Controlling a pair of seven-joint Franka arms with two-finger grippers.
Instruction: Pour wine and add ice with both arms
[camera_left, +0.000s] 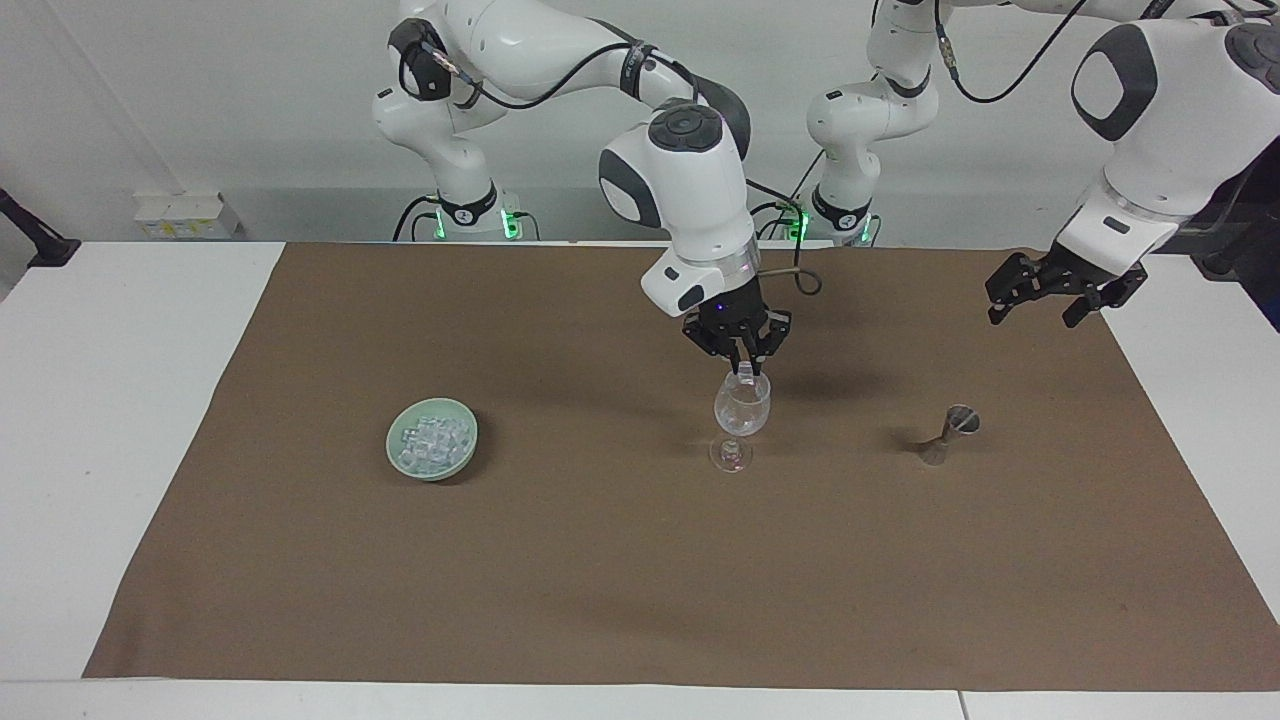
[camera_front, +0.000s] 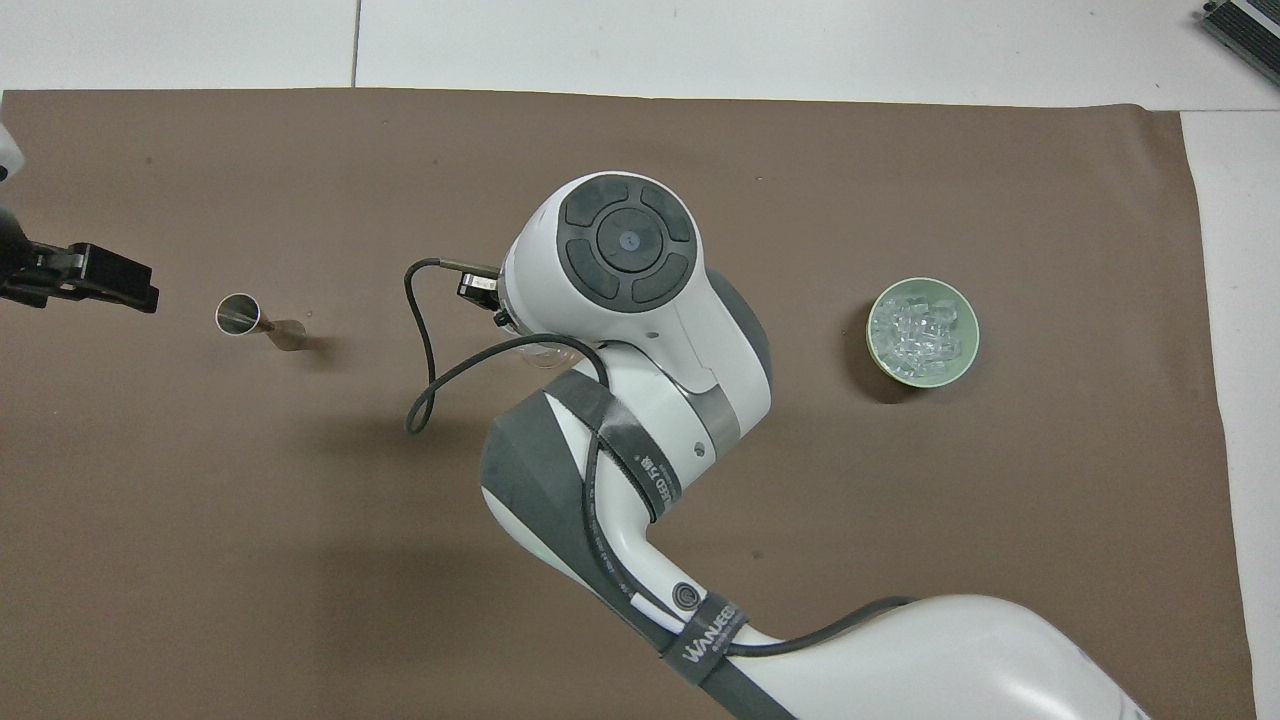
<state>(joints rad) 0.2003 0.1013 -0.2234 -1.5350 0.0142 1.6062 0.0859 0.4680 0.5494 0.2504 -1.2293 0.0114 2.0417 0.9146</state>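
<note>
A clear wine glass (camera_left: 742, 408) stands upright mid-table on the brown mat (camera_left: 600, 560). My right gripper (camera_left: 745, 366) points down just above the glass's rim, shut on one small ice cube (camera_left: 747, 371). In the overhead view the right arm's wrist (camera_front: 625, 245) hides its gripper and nearly all of the glass. The ice (camera_left: 435, 436) is heaped in a pale green bowl (camera_left: 393, 448) toward the right arm's end, and shows in the overhead view too (camera_front: 920, 325). My left gripper (camera_left: 1058, 291) waits open and empty in the air over the mat's edge at the left arm's end.
A small metal jigger (camera_left: 950, 433) stands upright between the glass and the left arm's end; it also shows in the overhead view (camera_front: 240, 315). The bowl's rim (camera_front: 922, 381) is uncovered there. White table borders the mat on three sides.
</note>
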